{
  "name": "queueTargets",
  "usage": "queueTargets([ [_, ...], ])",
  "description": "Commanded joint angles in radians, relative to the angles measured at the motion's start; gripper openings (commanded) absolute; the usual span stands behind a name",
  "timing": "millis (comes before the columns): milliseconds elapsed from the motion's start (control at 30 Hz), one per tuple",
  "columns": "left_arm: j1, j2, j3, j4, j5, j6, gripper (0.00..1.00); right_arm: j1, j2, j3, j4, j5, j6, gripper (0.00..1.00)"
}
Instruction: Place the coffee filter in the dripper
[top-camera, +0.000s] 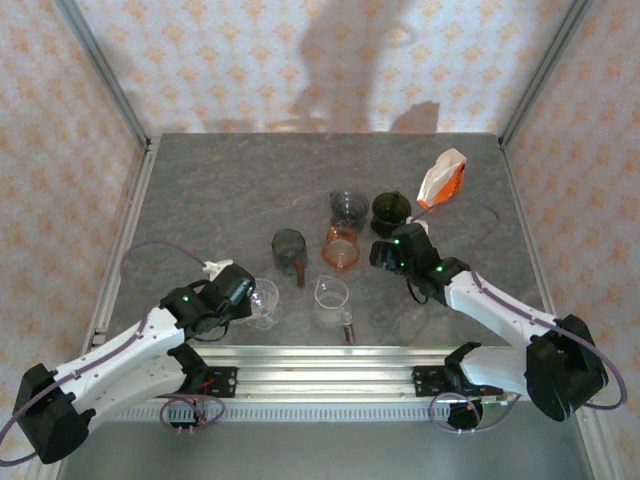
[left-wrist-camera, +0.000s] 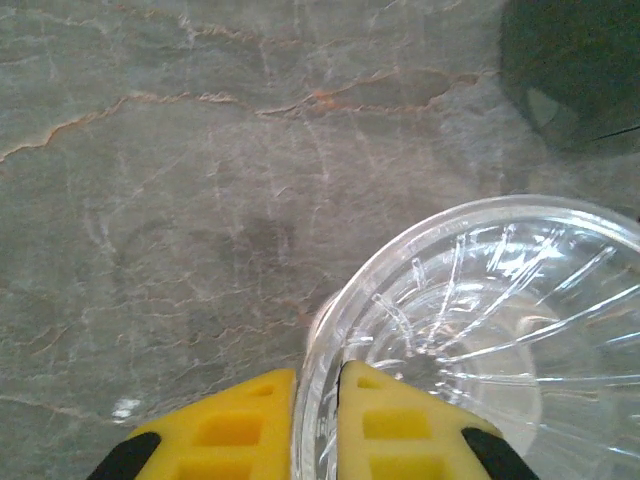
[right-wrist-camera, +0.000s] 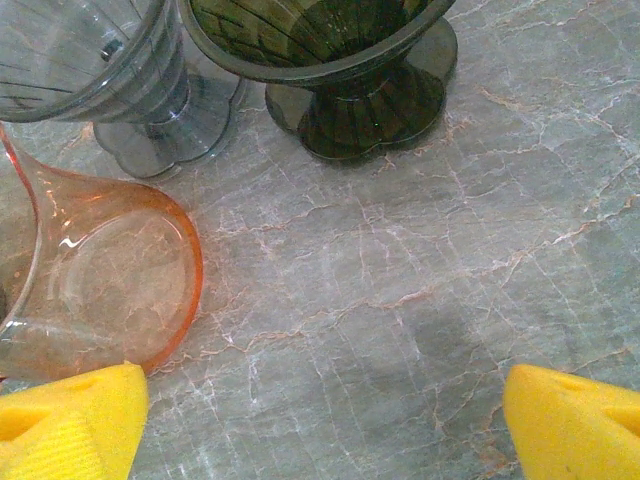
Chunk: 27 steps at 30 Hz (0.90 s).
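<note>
A clear glass dripper (top-camera: 265, 301) stands at the front left of the table; the left wrist view shows its ribbed bowl (left-wrist-camera: 500, 320) from above. My left gripper (left-wrist-camera: 318, 378) is shut on its rim, one yellow finger (left-wrist-camera: 240, 425) outside the wall and the other inside the bowl. My right gripper (top-camera: 386, 252) hangs open over bare stone (right-wrist-camera: 325, 400), just right of an orange glass jug standing upright. The coffee filter itself is hidden; an orange and white packet (top-camera: 442, 178) stands at the back right.
More vessels crowd the middle: a grey dripper (top-camera: 288, 247), a smoky clear one (right-wrist-camera: 90, 60), a dark green one (right-wrist-camera: 330, 50) and a clear beaker (top-camera: 331, 294). A small brown piece (top-camera: 348, 326) lies near the front rail (top-camera: 320, 368).
</note>
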Motion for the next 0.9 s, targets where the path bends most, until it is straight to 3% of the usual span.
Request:
queueTargets([
  [0,-0.006,-0.003,-0.001,-0.02,-0.01,-0.008,0.08,0.007,0.004,0.012,-0.025,0.038,-0.002,0.92],
  [133,-0.005,-0.005,-0.003,-0.012,-0.002,-0.01,0.0,0.007,0.009,0.013,-0.026,0.039,0.003,0.92],
  [533,-0.005,-0.085,0.014,0.002,0.046,-0.022,0.0,0.007,0.023,0.018,-0.033,0.045,0.016,0.92],
  [867,-0.005,-0.154,0.149,-0.04,0.095,0.004,0.0,0.007,0.012,0.02,-0.04,0.06,0.022,0.92],
])
